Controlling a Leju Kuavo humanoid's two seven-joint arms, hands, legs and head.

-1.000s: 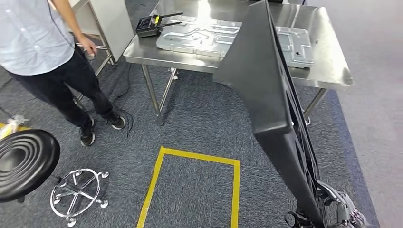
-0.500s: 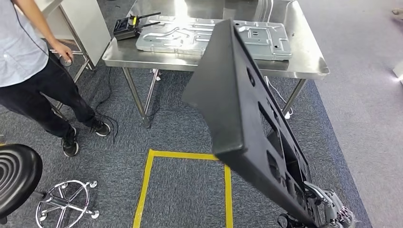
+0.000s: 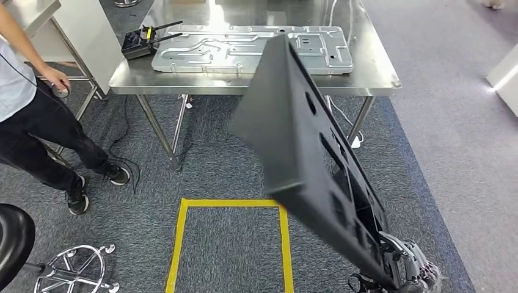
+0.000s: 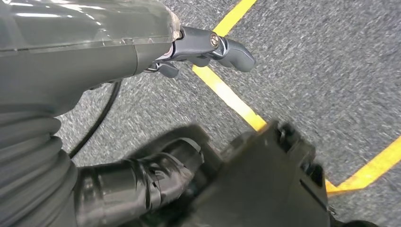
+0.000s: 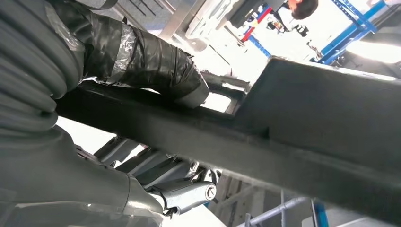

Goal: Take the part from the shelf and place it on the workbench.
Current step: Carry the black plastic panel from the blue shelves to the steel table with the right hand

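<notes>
While the right hand grips the lower end of the black panel, thumb and fingers clamp one of its bars. Tilted upward, the panel's far corner overlaps the near edge of the steel workbench. On the workbench lies a grey metal plate. Short of the workbench, the left hand hangs over yellow floor tape, holding nothing, fingers apart.

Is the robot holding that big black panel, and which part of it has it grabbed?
Yes. Its right hand grips the black part at the lower end, thumb on one face and fingers on the other. The left hand is beside the part; contact is unclear.
</notes>
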